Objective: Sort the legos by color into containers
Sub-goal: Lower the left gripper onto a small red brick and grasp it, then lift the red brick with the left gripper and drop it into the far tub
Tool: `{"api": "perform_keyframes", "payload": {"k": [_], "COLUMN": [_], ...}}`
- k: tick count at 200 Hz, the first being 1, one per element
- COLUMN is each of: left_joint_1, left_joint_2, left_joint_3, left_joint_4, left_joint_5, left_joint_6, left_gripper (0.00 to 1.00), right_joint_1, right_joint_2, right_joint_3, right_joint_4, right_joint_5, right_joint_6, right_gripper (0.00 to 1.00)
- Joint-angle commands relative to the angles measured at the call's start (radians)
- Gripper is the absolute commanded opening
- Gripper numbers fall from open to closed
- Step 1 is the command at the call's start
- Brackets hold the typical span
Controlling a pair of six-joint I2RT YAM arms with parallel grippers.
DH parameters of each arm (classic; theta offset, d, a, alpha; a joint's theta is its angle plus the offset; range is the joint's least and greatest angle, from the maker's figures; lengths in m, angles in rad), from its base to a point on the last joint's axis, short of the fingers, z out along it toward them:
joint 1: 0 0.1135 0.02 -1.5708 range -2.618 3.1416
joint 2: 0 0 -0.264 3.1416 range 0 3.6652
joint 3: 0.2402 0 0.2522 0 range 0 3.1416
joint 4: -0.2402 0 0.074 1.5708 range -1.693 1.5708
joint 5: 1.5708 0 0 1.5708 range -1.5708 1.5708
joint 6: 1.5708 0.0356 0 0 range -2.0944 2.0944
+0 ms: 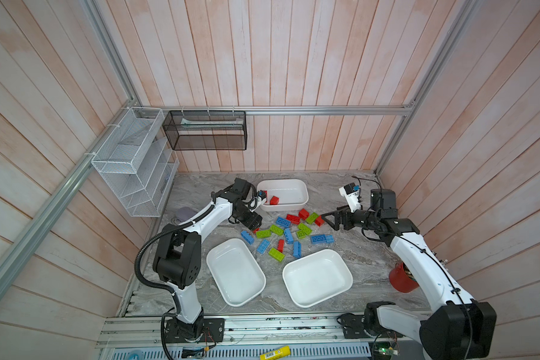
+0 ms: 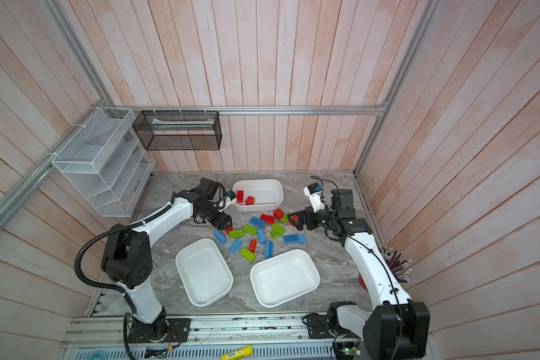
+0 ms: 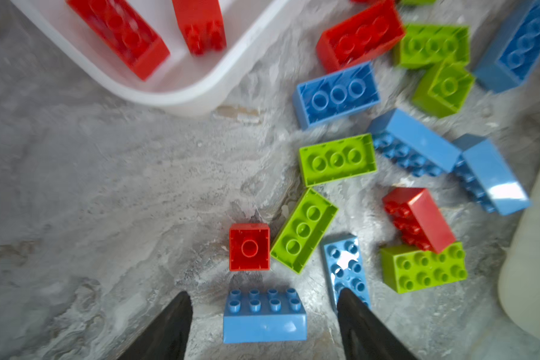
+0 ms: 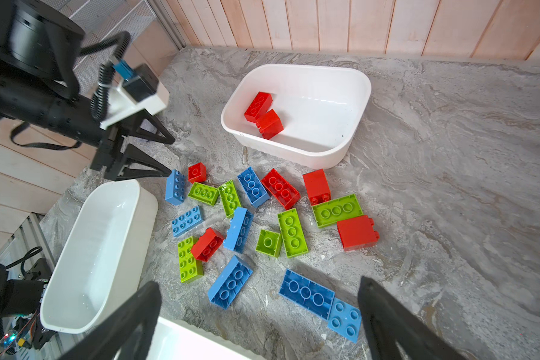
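Since the table [image 1: 371, 218] has 3 containers ringing the pile [image 1: 289, 235] for short reaches, sorting looks barely begun: far container [image 1: 290, 193] holds 2 red legos [image 4: 258, 106], 2 near containers [image 1: 236, 271] hold none. Left end effector [image 3: 264, 293], jaws apart, brackets a blue lego [image 3: 264, 324], ungripped; right end effector [image 1: 330, 220] gapes wide, empty, beside pile.

Barely sorted yet
Two red studded plastic bricks [image 4: 258, 106] in a white plastic tub [image 4: 293, 154], other bricks [image 4: 337, 210] loose on the grey marble tabletop [image 4: 449, 187]
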Motion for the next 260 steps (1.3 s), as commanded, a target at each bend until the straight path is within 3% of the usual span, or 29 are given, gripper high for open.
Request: {"api": "perform_keyframes", "payload": {"k": [1, 98, 145, 216, 260], "left_joint_1": [0.011, -0.006, 0.002, 0.02, 0.017], "left_joint_2": [0.036, 0.162, 0.169, 0.184, 0.198], "left_joint_3": [-0.027, 0.019, 0.025, 0.024, 0.042], "left_joint_4": [0.087, 0.157, 0.149, 0.136, 0.117], "left_joint_5": [-0.017, -0.049, -0.145, -0.134, -0.17], "left_joint_6": [-0.01, -0.058, -0.066, -0.099, -0.101], "left_gripper": [0.75, 0.65, 0.58, 0.53, 0.42], "right_joint_1": [-0.003, -0.004, -0.005, -0.004, -0.004], "right_joint_2": [-0.031, -0.04, -0.041, -0.043, -0.041], "right_joint_3": [-0.014, 0.0, 0.002, -0.004, 0.0], "right_joint_4": [-0.021, -0.052, -0.058, -0.05, -0.055], "right_joint_5": [-0.012, 0.011, 0.013, 0.009, 0.013], "right_joint_6": [0.012, 0.001, -0.005, 0.004, 0.001], "right_gripper": [0.98, 0.98, 0.98, 0.98, 0.98]}}
